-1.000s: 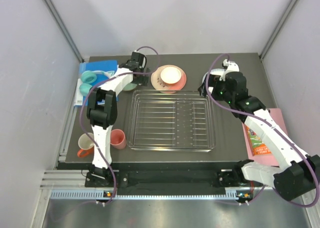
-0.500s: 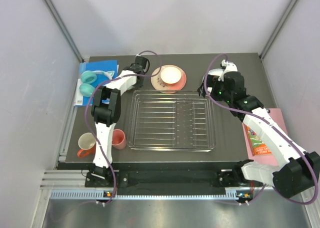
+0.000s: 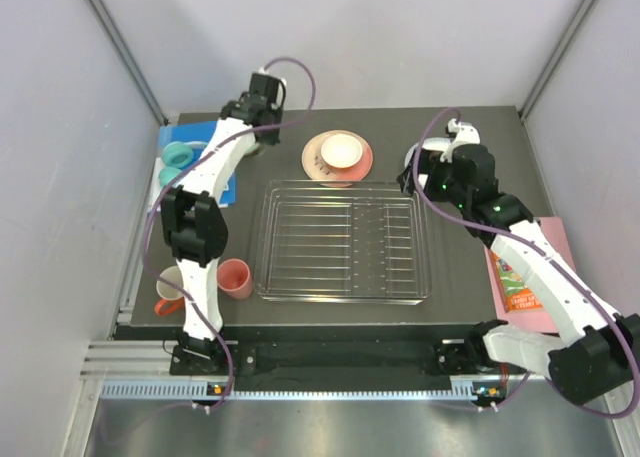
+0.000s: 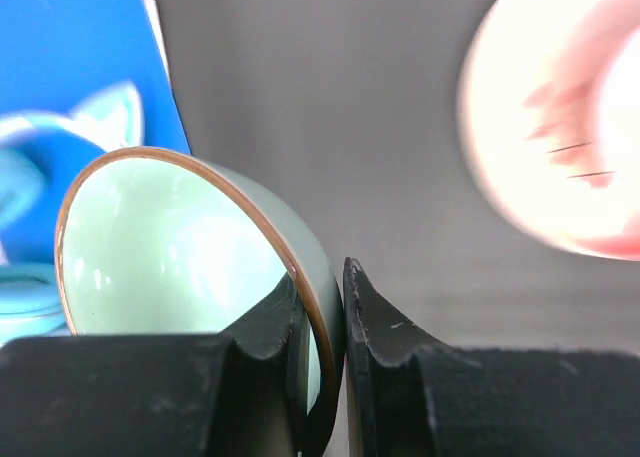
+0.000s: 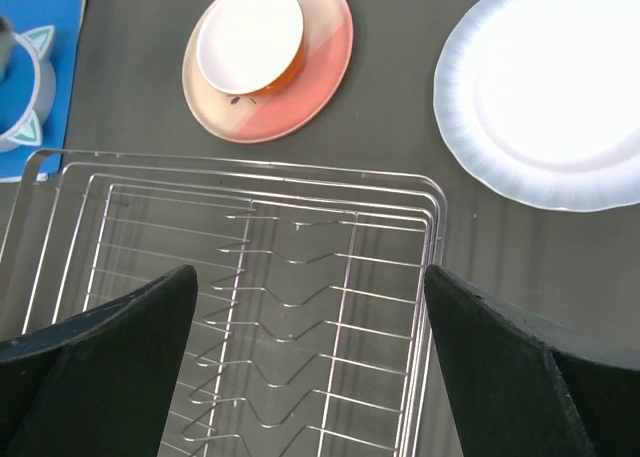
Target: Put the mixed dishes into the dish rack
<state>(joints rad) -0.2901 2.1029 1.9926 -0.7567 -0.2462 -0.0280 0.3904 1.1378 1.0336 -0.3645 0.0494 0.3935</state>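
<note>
Left claw [image 4: 325,317] pinches mint-green bowl [image 4: 170,247] rim.
One finger inside, one outside, apparently for lifting; right claw [image 5: 310,277] gapes empty above dish rack [image 3: 342,242].

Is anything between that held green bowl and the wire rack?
Nothing visible. The left tool pinches the mint-green bowl by its rim; bare tabletop lies between it and the dish rack. The pink-and-cream plate sits aside.

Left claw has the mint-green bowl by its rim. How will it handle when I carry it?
The mint-green bowl looks like rigid glazed ceramic, so it likely won't flex but could chip if bumped. The left claw pinches only one wall at the rim, so the bowl may pivot or swing. Its glossy surface could be slippery; move slowly.
</note>
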